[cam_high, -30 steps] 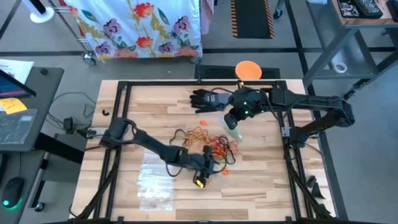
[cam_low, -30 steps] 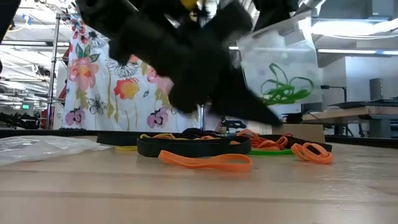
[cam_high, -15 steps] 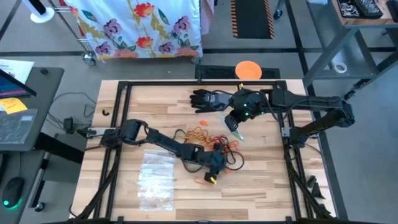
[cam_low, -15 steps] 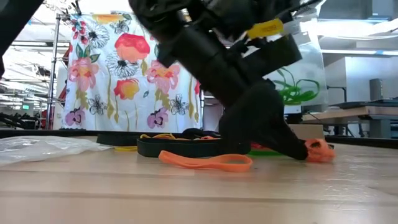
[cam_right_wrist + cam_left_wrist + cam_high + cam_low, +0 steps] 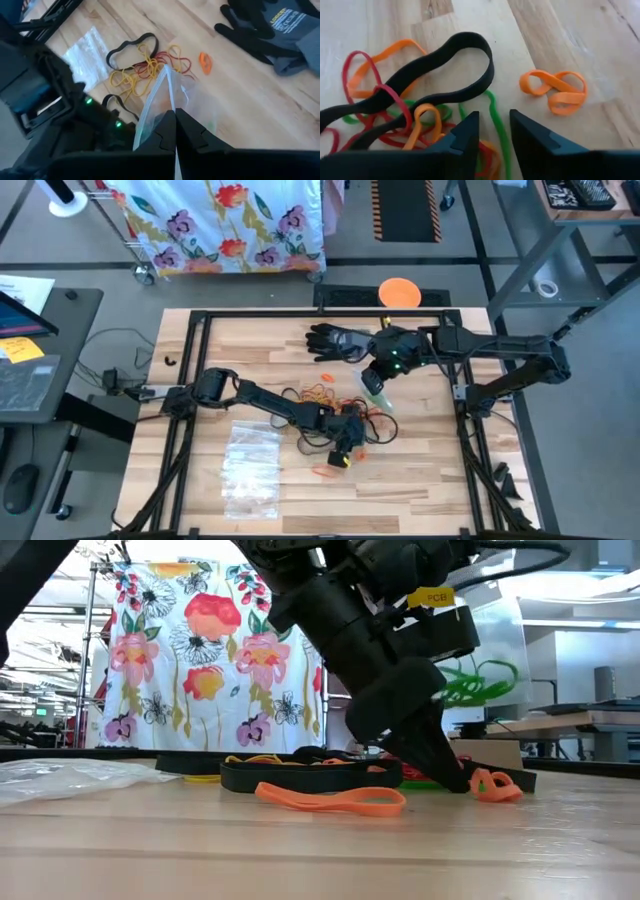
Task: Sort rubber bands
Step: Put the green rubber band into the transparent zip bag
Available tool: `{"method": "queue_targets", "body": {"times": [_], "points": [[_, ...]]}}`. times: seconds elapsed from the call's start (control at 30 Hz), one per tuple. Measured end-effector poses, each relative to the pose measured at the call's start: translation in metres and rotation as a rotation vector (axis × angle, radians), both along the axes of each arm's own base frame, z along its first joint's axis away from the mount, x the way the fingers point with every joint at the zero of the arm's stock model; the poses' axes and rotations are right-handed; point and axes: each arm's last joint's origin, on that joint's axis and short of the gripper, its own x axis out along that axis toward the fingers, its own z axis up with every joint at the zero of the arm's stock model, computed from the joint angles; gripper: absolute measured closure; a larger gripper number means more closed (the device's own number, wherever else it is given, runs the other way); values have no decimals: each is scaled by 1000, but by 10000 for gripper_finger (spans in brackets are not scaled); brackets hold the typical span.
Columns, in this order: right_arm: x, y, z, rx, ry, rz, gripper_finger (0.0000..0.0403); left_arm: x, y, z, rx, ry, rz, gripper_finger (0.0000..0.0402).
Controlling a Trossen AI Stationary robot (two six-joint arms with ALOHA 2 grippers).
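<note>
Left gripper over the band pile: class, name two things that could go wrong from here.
1. The left gripper has its jaws astride a green band tangled with red, orange and black ones, so it may lift several colours.
2. The right gripper pinches only the bag edge; it could slip.

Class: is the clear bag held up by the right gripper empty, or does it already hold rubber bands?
Not empty. In the low view, green rubber bands show through the clear bag, pinched shut in the right gripper.

orange, red, green, black rubber bands, black glove, floral cloth
</note>
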Motion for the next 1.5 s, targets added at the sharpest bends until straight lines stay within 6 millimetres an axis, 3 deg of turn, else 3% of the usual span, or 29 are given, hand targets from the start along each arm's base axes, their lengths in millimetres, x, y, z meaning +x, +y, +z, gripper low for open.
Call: {"method": "queue_targets", "body": {"times": [0.17, 0.3, 0.47, 0.6, 0.73, 0.97, 1.13, 1.27, 1.5], "points": [[0, 5, 0, 13, -2, 3, 403, -1, 0, 1, -1, 7, -42, 387], [1, 8, 0, 17, -2, 8, 403, -4, -3, 15, 0, -3, -71, 398], [1, 9, -1, 14, 4, 8, 403, -23, -8, 48, 45, 55, -112, 400], [1, 9, -3, 15, 23, 8, 403, -35, -12, 86, 57, 11, -136, 401], [2, 9, -6, 16, 36, 8, 403, -55, -19, 108, 32, -13, -226, 401], [4, 10, -18, 30, 75, -3, 403, -85, -32, 161, 25, -217, -340, 401], [14, 18, -21, 47, 32, 15, 403, -88, -35, 191, 158, -417, -361, 401], [18, 24, -21, 66, 14, 31, 403, -86, -29, 193, 330, -440, -340, 401], [14, 29, -19, 108, 11, 91, 403, -89, -30, 194, 454, -414, -422, 401]]}}
